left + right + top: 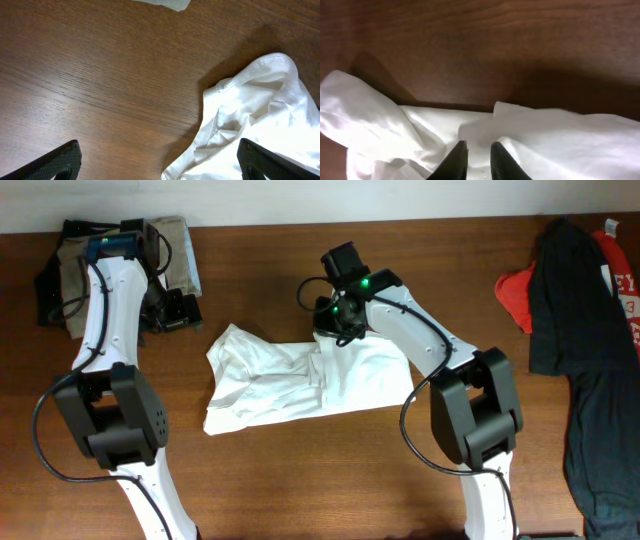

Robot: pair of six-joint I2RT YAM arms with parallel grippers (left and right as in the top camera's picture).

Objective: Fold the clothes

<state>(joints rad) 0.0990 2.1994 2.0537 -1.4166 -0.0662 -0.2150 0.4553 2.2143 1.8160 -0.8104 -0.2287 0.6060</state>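
A white T-shirt [300, 375] lies crumpled and partly folded in the middle of the brown table. My right gripper [340, 320] is at its far edge; in the right wrist view its fingers [477, 150] are slightly apart and opening above the white fabric [555, 135]. My left gripper [178, 310] hovers over bare table just left of the shirt, jaws wide open and empty [160, 160]; the shirt's hemmed corner [250, 105] lies near its right finger. Loose black [590, 370] and red [515, 295] garments lie at the right edge.
A folded khaki-beige garment [178, 255] sits at the back left behind the left arm, with dark cables beside it; its pale corner shows in the left wrist view [165, 4]. Both arm bases stand at the front of the table.
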